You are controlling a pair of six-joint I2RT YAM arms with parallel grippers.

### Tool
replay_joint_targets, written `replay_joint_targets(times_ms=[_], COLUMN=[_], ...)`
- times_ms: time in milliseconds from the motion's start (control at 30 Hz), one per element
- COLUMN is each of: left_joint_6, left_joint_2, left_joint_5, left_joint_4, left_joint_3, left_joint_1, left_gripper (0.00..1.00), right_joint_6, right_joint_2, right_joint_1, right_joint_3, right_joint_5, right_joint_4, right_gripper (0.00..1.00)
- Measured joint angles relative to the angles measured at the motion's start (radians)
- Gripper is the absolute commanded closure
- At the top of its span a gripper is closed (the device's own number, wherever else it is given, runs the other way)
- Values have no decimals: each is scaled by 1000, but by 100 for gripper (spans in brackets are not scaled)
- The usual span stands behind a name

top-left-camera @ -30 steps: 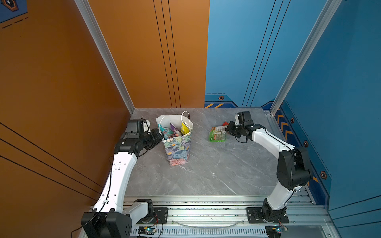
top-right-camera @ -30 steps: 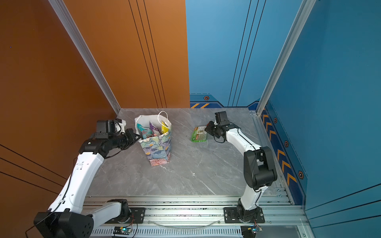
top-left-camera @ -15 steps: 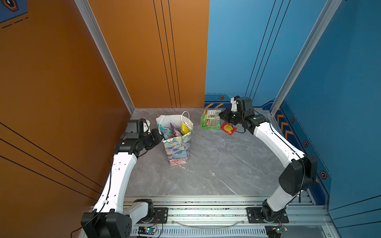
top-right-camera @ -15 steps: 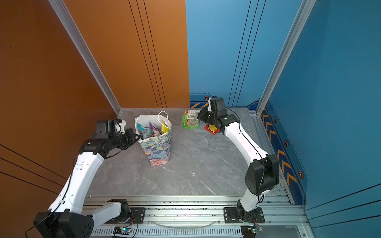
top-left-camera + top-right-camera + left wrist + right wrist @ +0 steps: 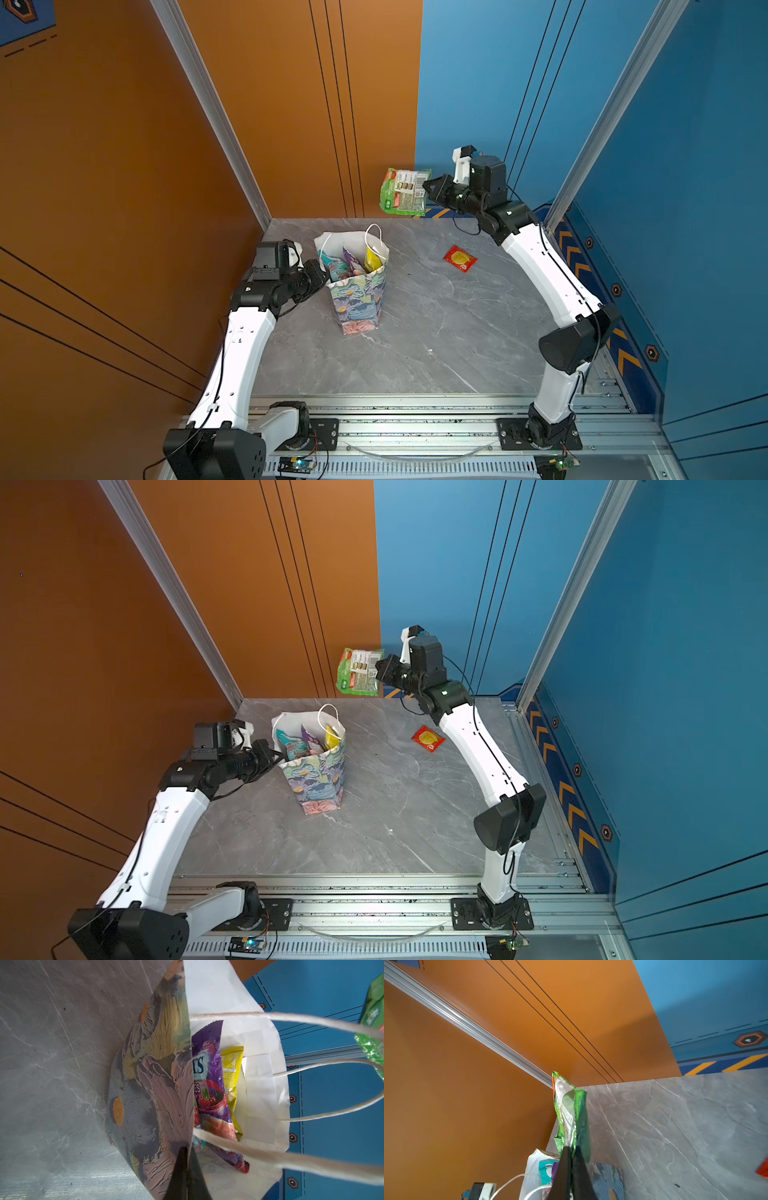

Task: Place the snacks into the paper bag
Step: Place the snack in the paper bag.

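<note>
My right pincer (image 5: 427, 188) is shut on an edge of the flat glossy green plastic snack packet (image 5: 403, 192), high above the grey marble worktop (image 5: 436, 332) and well apart from the small flower-printed paper bag (image 5: 359, 299), whose rim my left pincer (image 5: 325, 276) pinches. I should bring the packet over the mouth and lower it edge-first. The white cord handles (image 5: 374, 239) and the upright packets (image 5: 351, 262) inside may block it, and a small red packet (image 5: 460, 258) lies on the worktop.
</note>
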Motion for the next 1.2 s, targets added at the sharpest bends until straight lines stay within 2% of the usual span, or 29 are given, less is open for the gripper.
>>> replay_joint_targets(times_ms=[233,533,1033,1200], left_joint_6=[0,0,0,0], left_joint_2=[-1,-1,-1,-1], left_joint_5=[5,7,7,7], left_joint_4=[0,0,0,0], left_joint_3=[0,0,-1,-1], left_joint_1=[0,0,0,0], left_gripper=[100,100,100,100], right_joint_6=[-2,14,19,2], right_joint_2=[140,246,272,197], right_joint_1=[72,153,274,281], right_joint_3=[190,334,329,177], right_joint_5=[-4,-1,77,106], right_joint_4=[-43,-24,-28,-35], right_gripper=[100,100,100,100])
